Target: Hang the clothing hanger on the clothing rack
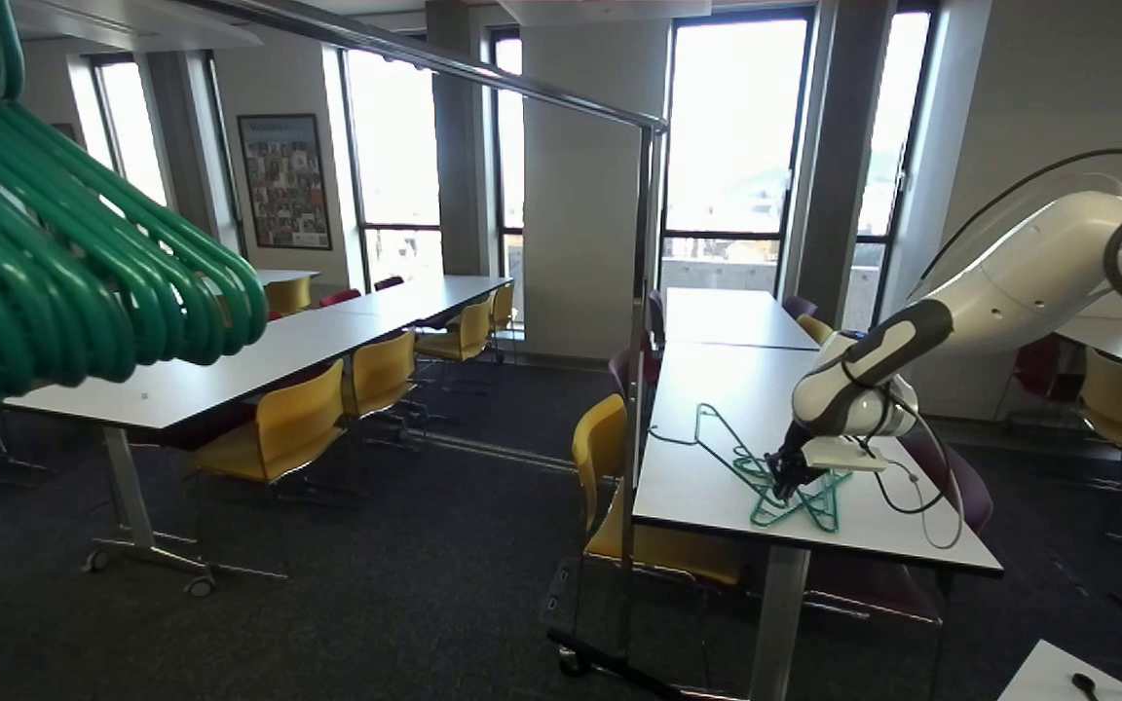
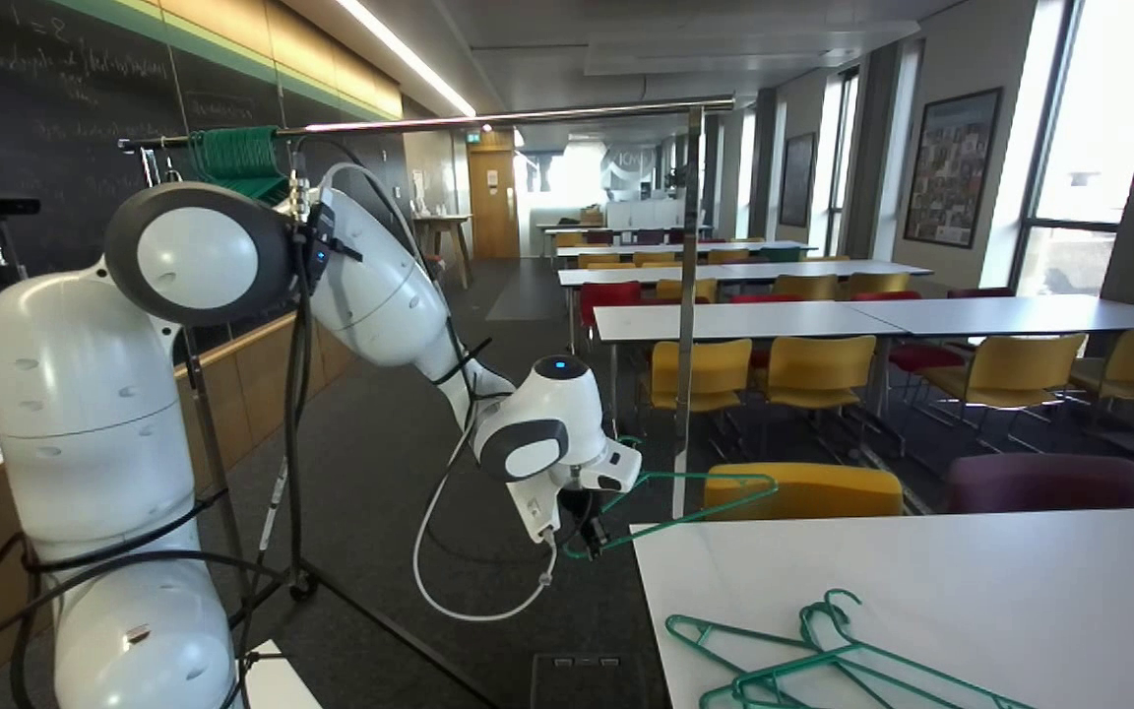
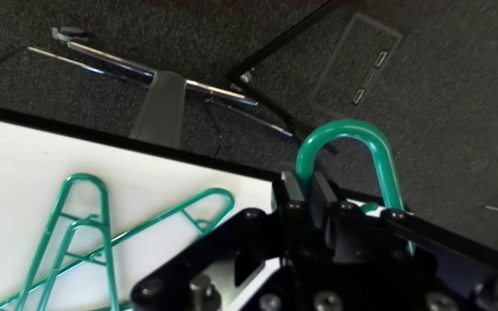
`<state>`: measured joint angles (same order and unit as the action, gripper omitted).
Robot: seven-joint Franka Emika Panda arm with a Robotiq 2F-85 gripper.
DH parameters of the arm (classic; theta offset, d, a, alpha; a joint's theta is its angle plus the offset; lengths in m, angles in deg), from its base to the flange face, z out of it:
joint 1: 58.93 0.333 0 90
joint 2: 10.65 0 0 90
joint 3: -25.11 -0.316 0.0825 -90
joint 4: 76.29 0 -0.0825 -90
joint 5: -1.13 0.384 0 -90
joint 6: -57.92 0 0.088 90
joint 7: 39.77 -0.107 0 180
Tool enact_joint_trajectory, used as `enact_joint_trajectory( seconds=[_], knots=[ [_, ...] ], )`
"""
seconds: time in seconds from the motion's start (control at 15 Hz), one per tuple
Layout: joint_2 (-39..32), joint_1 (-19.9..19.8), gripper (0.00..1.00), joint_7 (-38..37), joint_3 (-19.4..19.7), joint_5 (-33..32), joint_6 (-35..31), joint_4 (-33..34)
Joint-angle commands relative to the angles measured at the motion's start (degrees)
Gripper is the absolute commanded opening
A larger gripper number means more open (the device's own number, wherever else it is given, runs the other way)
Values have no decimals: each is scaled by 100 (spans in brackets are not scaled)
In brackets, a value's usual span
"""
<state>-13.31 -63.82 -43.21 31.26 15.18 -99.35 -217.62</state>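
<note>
My gripper (image 3: 308, 185) is shut on one arm of a bright-green clothing hanger (image 3: 347, 126), near its rounded end, in the wrist view. In an exterior view the gripper (image 2: 589, 532) holds the hanger (image 2: 710, 476) in the air beside the table's edge, its body pointing away to the right. Part of the hanger is hidden behind the gripper. The clothing rack's silver top bar (image 2: 547, 115) runs well above the gripper. In an exterior view the rack's bar (image 1: 522, 86) and upright (image 1: 643, 253) stand left of the gripper (image 1: 783, 479).
Several green hangers (image 2: 237, 158) hang at the rack's far end and show large in an exterior view (image 1: 84, 243). More loose hangers (image 3: 107, 242) lie crossed on the white table (image 2: 1020, 561). A yellow chair (image 1: 602, 438) stands by the rack's upright.
</note>
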Motion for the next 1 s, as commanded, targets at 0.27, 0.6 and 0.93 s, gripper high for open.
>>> enact_joint_trajectory(
  seconds=[0.27,0.6,0.93],
  knots=[
    [757,-4,3,2171,71,1358,2929,260],
    [656,18,3,2663,90,1250,4078,693],
    [786,74,3,3965,83,1320,4613,882]
  ],
)
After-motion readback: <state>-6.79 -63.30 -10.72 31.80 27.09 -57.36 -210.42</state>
